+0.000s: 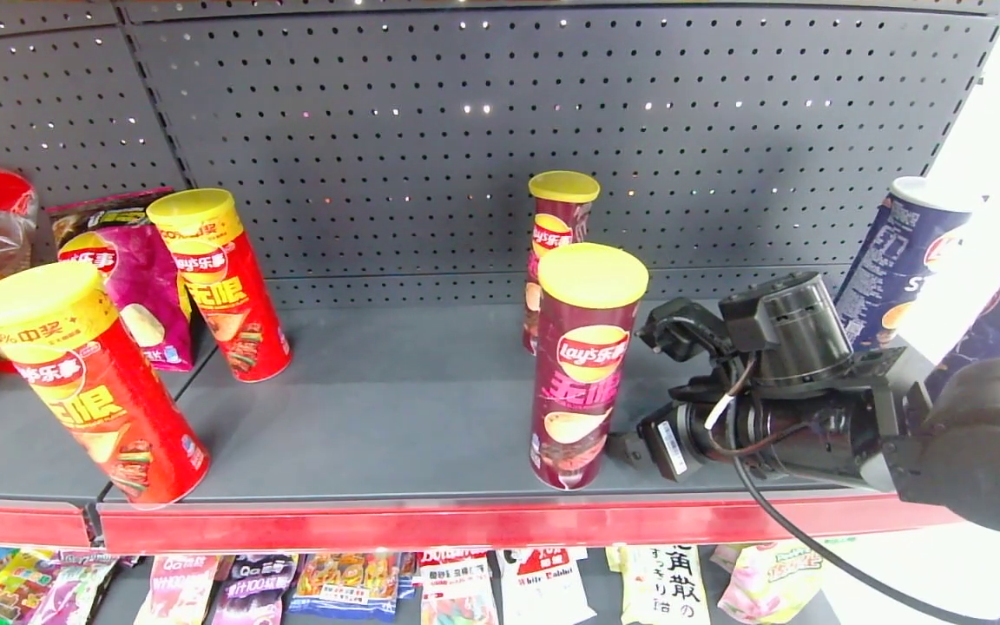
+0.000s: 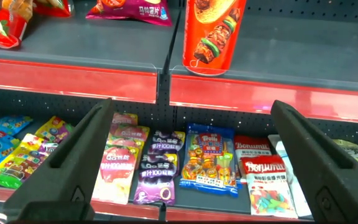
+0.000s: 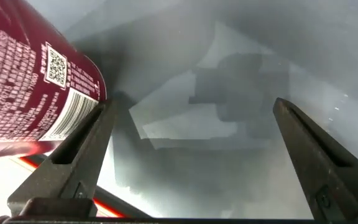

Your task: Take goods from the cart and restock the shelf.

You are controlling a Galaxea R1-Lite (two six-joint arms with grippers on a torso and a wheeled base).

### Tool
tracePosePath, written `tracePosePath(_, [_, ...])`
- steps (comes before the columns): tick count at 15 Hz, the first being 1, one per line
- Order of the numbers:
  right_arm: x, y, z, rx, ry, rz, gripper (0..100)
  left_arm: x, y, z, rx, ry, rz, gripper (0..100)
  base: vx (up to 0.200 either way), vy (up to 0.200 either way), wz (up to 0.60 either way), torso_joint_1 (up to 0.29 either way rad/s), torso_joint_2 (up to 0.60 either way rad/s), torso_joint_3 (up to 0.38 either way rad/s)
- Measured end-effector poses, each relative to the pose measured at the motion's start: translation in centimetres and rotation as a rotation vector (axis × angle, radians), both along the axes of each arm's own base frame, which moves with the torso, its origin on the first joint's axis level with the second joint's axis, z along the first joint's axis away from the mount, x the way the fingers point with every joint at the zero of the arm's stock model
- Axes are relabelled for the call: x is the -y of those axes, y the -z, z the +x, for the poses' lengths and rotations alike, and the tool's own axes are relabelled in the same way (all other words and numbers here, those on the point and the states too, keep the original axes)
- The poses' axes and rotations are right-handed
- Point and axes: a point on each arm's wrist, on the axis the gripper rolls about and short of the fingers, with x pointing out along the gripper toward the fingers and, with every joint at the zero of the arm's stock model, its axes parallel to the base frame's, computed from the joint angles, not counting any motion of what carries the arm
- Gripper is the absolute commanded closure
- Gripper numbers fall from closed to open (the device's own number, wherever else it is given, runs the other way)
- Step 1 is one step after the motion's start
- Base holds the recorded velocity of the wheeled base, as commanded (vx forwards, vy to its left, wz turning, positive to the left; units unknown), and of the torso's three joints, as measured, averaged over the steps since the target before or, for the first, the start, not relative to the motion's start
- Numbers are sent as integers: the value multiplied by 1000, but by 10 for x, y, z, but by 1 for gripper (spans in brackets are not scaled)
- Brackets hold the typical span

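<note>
Two maroon chip cans with yellow lids stand on the grey shelf (image 1: 396, 408): a front can (image 1: 587, 365) near the red edge and a rear can (image 1: 559, 226) by the pegboard. My right gripper (image 1: 628, 446) lies low on the shelf just right of the front can. In the right wrist view this gripper (image 3: 191, 106) is open, with bare shelf between its fingers and the maroon can (image 3: 23, 81) just outside one finger (image 3: 86, 143). My left gripper (image 2: 191, 106) is open and holds nothing, below and in front of the shelf's red edge (image 2: 260, 96).
Two red cans (image 1: 88, 382) (image 1: 222, 286) and a purple bag (image 1: 131, 278) stand at the shelf's left, and blue cans (image 1: 899, 260) at its right. Candy bags (image 2: 210, 158) line the lower shelf. A red can (image 2: 213, 34) stands above the left gripper.
</note>
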Motion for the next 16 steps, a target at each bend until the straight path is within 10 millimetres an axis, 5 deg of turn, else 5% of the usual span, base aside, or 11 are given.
tracePosePath(16, [-11, -3, 0, 9, -28, 9, 0, 0, 0, 0, 0, 0, 0, 0, 0, 0, 0, 0, 0, 0])
